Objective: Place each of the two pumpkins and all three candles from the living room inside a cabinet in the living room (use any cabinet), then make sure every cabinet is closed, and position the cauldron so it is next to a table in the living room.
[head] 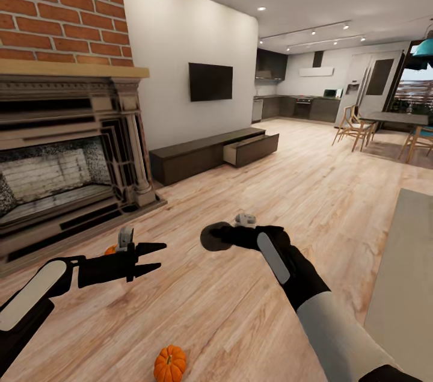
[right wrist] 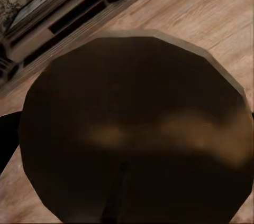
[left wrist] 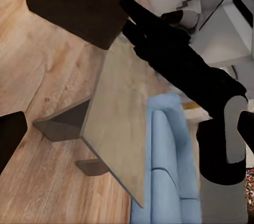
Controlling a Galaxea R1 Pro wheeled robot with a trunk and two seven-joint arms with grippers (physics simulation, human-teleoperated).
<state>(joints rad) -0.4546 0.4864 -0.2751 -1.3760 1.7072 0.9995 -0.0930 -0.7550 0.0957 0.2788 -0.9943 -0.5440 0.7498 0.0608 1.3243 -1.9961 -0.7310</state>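
Floor (head: 240, 298): showing pale tan wood planks with visible grain. Pumpkin (head: 170, 364): showing orange with darker ribbing. A second pumpkin (head: 110, 249), partly hidden behind the left arm, is showing orange. Cauldron (right wrist: 132, 129): showing matte black with a faint brownish sheen inside. Cabinet (head: 198, 156): showing dark brown, with a pale wood interior in its open drawer (head: 249, 150). Fireplace (head: 60, 147): showing red brick with pale mortar above a tan mantel, and dark grey-brown framing. Left end effector (head: 157, 257): showing black. Right end effector (head: 225, 236): showing black, with a grey forearm panel. Sofa (left wrist: 169, 166): showing light blue. Rug (head: 403, 274): showing multicoloured speckles.
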